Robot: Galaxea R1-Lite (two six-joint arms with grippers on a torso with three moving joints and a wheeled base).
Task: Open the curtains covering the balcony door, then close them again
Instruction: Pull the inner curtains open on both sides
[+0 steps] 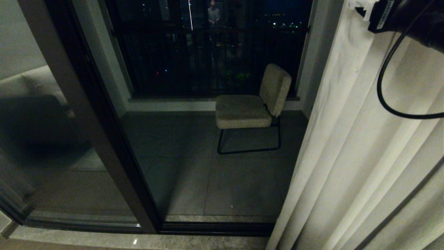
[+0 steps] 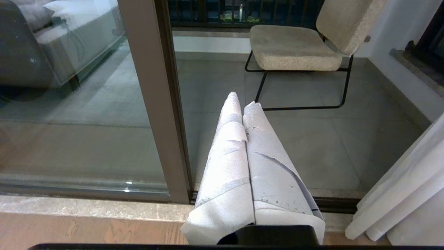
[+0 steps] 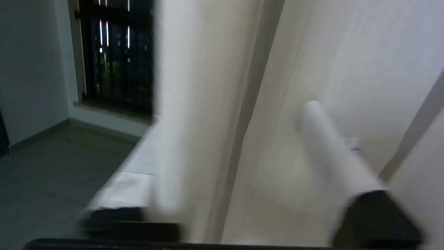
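1. Curtains point(image 1: 364, 156): bunched right of the balcony door point(image 1: 194, 146); soft, light, slippery folds.
2. Right gripper point(image 3: 229, 146): jaws spread astride the leading fold; you grip there.
3. Left gripper point(image 2: 247, 104): jaws pressed together, parked.

No legible text anywhere. Small white label point(image 1: 384, 15) on the right arm housing, head view, print too small to read.

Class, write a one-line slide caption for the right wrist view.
Right gripper straddles a curtain fold.
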